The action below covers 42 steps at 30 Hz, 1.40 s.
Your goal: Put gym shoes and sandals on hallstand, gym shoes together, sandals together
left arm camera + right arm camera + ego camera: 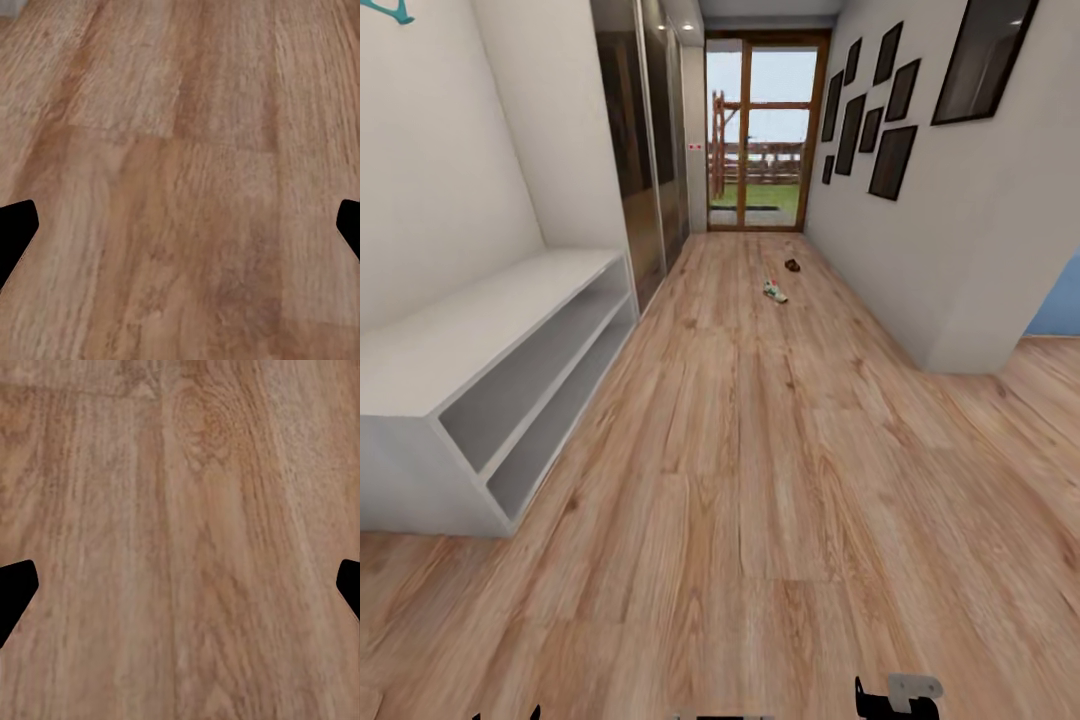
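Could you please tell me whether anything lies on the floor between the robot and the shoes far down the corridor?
Nothing visible does: bare light brown wood-grain plank floor runs to the white, green-striped gym shoe and the small brown sandal beyond it. Both open grippers hang over bare planks.

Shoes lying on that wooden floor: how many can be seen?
2: a white sneaker with green stripes far down the corridor, and a small brown item, probably a sandal, just beyond it nearer the glass door. Others may be hidden or too small to tell.
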### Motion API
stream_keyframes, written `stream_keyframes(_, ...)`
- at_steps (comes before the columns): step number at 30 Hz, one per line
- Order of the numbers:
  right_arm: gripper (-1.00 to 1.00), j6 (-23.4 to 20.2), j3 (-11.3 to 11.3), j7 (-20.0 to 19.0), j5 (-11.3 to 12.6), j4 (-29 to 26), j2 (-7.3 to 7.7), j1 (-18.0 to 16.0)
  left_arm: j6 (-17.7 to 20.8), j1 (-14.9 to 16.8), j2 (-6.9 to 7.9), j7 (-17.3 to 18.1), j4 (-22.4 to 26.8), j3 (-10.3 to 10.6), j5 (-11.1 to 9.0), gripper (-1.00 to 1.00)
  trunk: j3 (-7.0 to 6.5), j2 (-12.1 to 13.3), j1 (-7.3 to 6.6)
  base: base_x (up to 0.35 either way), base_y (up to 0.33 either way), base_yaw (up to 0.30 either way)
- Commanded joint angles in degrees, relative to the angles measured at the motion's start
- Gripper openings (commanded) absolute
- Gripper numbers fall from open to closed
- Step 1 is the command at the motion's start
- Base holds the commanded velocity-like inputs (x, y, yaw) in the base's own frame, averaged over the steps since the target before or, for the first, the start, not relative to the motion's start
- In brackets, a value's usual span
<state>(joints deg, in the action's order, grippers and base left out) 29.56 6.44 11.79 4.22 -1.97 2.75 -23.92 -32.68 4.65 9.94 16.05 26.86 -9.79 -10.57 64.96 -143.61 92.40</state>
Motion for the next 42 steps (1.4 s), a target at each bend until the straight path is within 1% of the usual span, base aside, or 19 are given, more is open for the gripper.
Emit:
stream_keyframes(1, 1.0, 0.1, 0.5, 0.2, 0.4, 0.0, 0.01, 0.0, 0.0, 0.0, -0.01, 0.6, 0.0, -0.1, -0.5, 1.0, 0.05, 0.0, 0.02, 0.337, 0.0, 0.0)
stream_keyframes(42, 1.0, 0.1, 0.5, 0.2, 0.4, 0.0, -0.02, 0.0, 0.0, 0.0, -0.01, 0.6, 0.0, -0.1, -0.5, 1.0, 0.05, 0.0, 0.02, 0.337, 0.0, 0.0)
